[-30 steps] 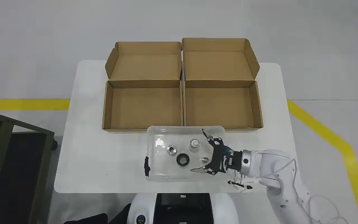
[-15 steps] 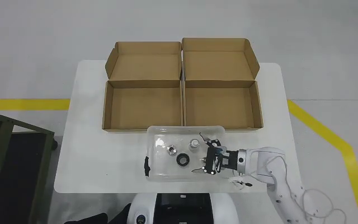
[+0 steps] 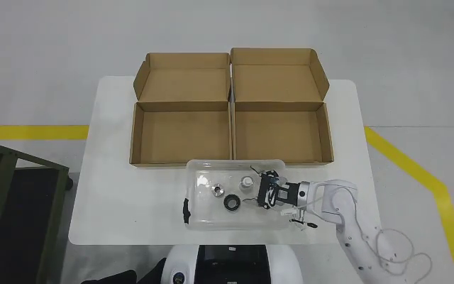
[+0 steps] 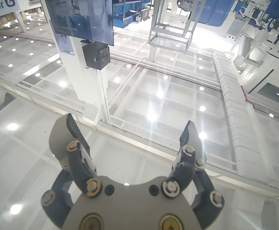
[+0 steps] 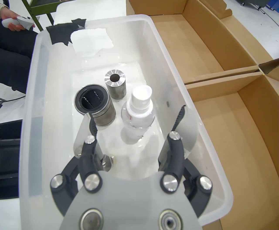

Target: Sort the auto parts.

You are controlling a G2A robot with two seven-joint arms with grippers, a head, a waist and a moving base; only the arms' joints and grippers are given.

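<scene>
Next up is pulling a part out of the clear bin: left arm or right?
Right. The right pincer, open, sits inside the clear bin, with the spray bottle and linear bearing just ahead of it. The left pincer points up at the ceiling, nowhere near the parts.

Prob. an industrial hall / robot test lab: grey floor (image 3: 213,28) w/ yellow marking line (image 3: 42,132), white tabletop (image 3: 106,184), high grid ceiling (image 4: 178,87) w/ spot lights (image 4: 160,94), big screen (image 4: 80,19) on a column, alu frame rig (image 4: 170,24).
</scene>
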